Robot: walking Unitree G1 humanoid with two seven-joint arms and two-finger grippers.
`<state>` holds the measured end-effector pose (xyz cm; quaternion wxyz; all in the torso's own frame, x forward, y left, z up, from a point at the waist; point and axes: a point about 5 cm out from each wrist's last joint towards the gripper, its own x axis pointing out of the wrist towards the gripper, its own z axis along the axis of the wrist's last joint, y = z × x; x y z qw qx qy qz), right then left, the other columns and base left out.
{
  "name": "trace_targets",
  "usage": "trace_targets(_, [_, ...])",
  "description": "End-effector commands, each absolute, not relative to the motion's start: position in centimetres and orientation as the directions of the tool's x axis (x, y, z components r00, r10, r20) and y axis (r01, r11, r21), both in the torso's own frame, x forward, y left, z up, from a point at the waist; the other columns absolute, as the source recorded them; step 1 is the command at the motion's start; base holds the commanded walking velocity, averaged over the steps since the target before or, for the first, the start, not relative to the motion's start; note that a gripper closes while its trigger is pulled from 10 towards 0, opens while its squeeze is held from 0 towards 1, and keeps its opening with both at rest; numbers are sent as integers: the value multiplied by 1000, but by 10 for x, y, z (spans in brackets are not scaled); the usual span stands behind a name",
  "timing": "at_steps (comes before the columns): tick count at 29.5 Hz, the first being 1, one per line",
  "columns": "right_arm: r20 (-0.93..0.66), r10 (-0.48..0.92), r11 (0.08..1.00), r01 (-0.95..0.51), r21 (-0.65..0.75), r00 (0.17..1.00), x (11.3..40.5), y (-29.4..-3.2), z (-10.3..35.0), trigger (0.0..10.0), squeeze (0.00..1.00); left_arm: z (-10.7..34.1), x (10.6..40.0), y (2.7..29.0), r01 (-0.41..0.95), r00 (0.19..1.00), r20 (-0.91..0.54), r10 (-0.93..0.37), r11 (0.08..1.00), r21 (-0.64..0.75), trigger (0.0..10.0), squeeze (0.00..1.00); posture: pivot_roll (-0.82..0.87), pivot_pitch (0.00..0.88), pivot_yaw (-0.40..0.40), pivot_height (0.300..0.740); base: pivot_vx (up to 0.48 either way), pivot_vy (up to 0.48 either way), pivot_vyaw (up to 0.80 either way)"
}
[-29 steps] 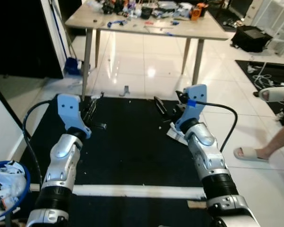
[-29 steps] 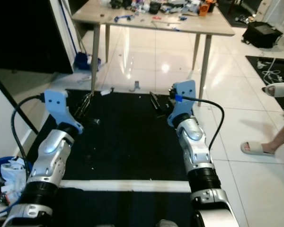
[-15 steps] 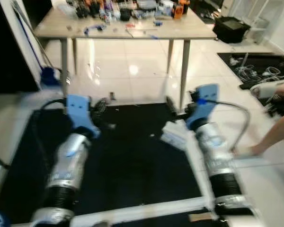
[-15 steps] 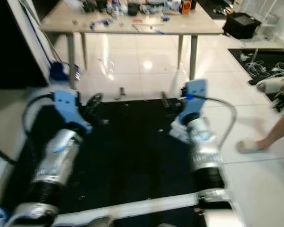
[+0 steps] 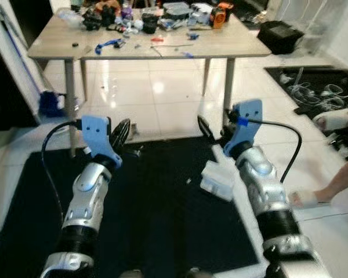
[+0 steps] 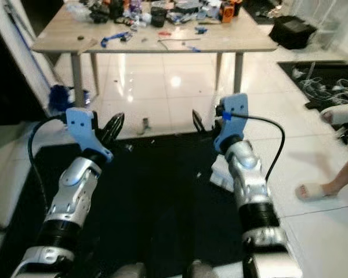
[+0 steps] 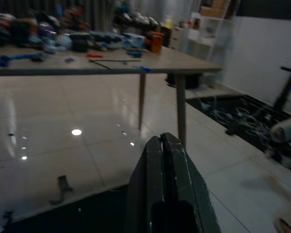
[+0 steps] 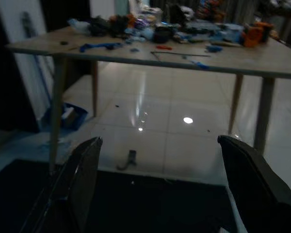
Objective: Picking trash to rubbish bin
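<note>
A crumpled white piece of trash (image 5: 217,179) lies on the black mat (image 5: 156,220), close against the inner side of my right forearm. Tiny white scraps (image 5: 188,181) dot the mat beside it. My right gripper (image 8: 159,141) is held out level over the mat's far edge, beyond the trash, its fingers (image 8: 82,179) spread wide and open with nothing between them. My left gripper (image 5: 120,130) reaches forward at the same height on the left. Its fingers (image 7: 163,160) are pressed together, shut and holding nothing.
A wooden table (image 5: 151,45) cluttered with tools stands ahead on the glossy white tiles, its legs (image 5: 228,87) near the mat's far edge. A blue brush (image 5: 49,102) leans at the left. A person's leg and sandal (image 5: 304,200) are at the right, near a cable pile (image 5: 313,87).
The camera has swung and moved forward: the blue bin at the lower left has left the picture and the table looks closer. Both arms keep their pose.
</note>
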<state>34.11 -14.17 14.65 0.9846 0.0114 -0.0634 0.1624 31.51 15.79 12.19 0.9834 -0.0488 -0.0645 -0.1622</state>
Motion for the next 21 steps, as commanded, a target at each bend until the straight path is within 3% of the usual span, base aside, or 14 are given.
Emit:
trace_targets(1, [123,306,951,-309,5,944,341,-147,144,10000,0,122,315,155,340,934,143,-328,937,-73,10000,0,-4,0,-12,740,480,0,0])
trace_targets(21, [126,305,951,-308,7,944,341,-148,145,10000,0,122,316,155,342,933,148,-329,937,-71,10000,0,-4,0,-9,740,480,0,0])
